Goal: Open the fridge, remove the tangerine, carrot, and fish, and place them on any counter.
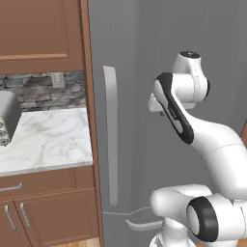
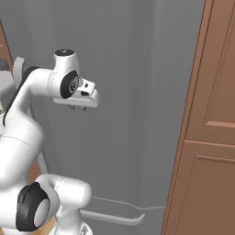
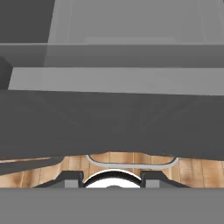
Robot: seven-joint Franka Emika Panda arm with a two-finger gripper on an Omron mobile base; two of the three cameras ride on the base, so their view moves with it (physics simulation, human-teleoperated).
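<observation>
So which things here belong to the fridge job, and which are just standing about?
Job:
- fridge, door shut, with its long handle
- marble counter
- gripper, nothing between its fingers

Bystanders:
- wooden cabinets
- grey appliance on the counter

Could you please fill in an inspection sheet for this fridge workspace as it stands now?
Surface: white marble counter, left of the fridge, mostly bare.
Job's things: fridge with its door shut; long vertical handle untouched; tangerine, carrot and fish nothing seen.
Clutter: a grey appliance at the counter's left edge.
Grippers: gripper held in front of the fridge door, pointing down, holding nothing; how far its jaws stand apart cannot be told.
Cables: nothing seen.
Surroundings: brown wooden cabinets on both sides, stone backsplash, wooden floor, a lower drawer handle near the robot's base.
</observation>
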